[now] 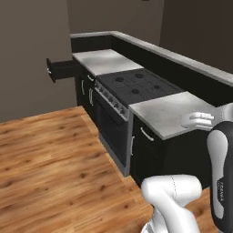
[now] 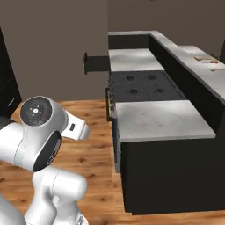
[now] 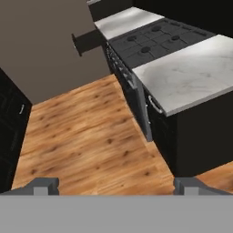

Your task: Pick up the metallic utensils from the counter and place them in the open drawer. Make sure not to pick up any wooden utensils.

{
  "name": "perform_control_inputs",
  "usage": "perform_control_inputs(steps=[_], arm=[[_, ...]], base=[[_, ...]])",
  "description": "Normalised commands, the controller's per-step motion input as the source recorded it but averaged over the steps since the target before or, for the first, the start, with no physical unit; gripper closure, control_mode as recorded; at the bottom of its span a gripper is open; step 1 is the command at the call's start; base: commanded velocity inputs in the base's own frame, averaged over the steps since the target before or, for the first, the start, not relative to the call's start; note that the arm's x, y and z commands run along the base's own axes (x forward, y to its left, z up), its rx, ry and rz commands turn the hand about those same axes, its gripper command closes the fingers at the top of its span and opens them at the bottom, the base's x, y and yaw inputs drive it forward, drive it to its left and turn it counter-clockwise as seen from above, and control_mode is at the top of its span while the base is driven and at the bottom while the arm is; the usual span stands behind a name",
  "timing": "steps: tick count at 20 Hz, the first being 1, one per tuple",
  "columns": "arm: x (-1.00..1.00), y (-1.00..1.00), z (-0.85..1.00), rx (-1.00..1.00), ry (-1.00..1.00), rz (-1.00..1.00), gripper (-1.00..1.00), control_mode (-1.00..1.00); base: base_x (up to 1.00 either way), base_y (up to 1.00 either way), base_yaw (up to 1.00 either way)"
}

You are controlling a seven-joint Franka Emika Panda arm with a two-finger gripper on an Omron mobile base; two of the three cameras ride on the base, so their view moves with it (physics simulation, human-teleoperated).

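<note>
Gripper (image 3: 116, 186) is spread wide with nothing between its fingertips (image 3: 43, 185), hanging over the wooden floor (image 3: 91, 136) well away from anything it's supposed to grab. In the left base view you can spot it at the right edge (image 1: 200, 119), over the near grey slab (image 1: 168, 113) next to the stove (image 1: 136, 84).

The open drawer (image 1: 61, 69) is a shallow black box sticking straight out from the far end of the cabinet run, its long axis pointing away from the cabinets over the floor, flat black front facing outward. The silver handle on that front shows as a small pale curve, clearest in the left base view. It also shows in the right base view (image 2: 96, 63) and the hand view (image 3: 86, 41).

The right base view gives you something the others don't: on the long pale marbled worktop (image 2: 184, 52), the raised one running behind the stove, there are a couple of small orange-brown wooden utensils (image 2: 203, 58) lying flat near the far right. Too small to tell which way they point, and I can't make out any silvery cutlery beside them.
</note>
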Motion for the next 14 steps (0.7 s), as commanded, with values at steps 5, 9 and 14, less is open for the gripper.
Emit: perform_control_inputs(steps=[5,9,14], arm=[[0.0,0.0,0.0,0.0,0.0,0.0,-1.0,1.0],[0.0,0.0,0.0,0.0,0.0,0.0,-1.0,1.0],[0.0,0.0,0.0,0.0,0.0,0.0,-1.0,1.0]], base=[[0.0,-1.0,0.24],[-0.16,-1.0,0.2],[-0.08,-1.0,0.19]])
